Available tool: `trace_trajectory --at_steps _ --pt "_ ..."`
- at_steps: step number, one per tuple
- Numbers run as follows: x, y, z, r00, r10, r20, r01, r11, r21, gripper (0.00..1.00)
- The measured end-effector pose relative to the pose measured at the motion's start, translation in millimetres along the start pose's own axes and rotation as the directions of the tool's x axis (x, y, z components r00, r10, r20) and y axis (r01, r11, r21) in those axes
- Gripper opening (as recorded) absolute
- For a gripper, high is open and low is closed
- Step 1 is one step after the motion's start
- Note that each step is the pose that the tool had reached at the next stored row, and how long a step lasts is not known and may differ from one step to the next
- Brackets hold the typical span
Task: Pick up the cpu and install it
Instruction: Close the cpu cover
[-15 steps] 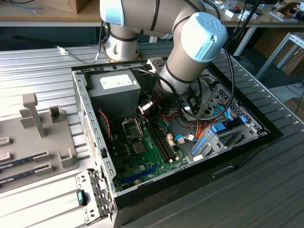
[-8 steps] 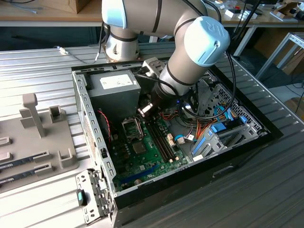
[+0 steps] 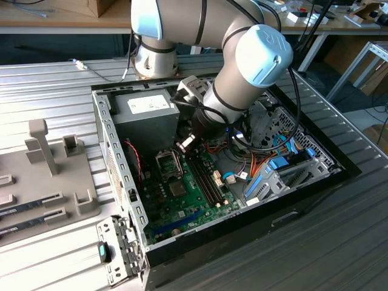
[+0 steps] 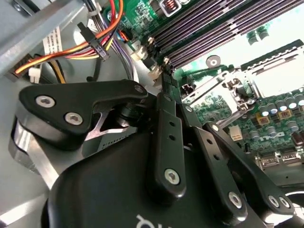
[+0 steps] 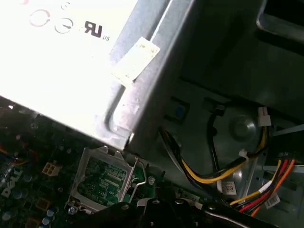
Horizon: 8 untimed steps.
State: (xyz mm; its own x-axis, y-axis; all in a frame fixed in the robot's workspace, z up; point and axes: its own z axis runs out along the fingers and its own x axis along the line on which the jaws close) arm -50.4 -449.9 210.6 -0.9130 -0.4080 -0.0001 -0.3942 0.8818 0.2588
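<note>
Silver-grey arm (image 3: 233, 91), pale blue joint caps (image 3: 270, 51), black cables (image 3: 295, 91) alongside. Black end effector (image 4: 164, 102): jointed links (image 4: 71, 114), silver screws (image 4: 172, 176).

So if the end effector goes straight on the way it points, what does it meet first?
Probably the motherboard, between the socket and the memory slots. The end effector points down there from close above. Depth is unclear; it could be the socket frame instead.
</note>
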Motion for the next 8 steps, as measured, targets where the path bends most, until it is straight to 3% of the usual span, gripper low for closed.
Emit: trace_trajectory --at_steps 5,7,8 --pt "-0.3 1.7 2.7 0.9997 -0.019 0.0120 0.019 0.9992 -0.0352 0.11" --pt "2.4 2.7 4.0 0.9994 -0.030 0.0180 0.031 0.9981 -0.0537 0.11" --pt "3.8 3.2 4.5 0.9992 -0.033 0.0198 0.035 0.9976 -0.0595 0.11"
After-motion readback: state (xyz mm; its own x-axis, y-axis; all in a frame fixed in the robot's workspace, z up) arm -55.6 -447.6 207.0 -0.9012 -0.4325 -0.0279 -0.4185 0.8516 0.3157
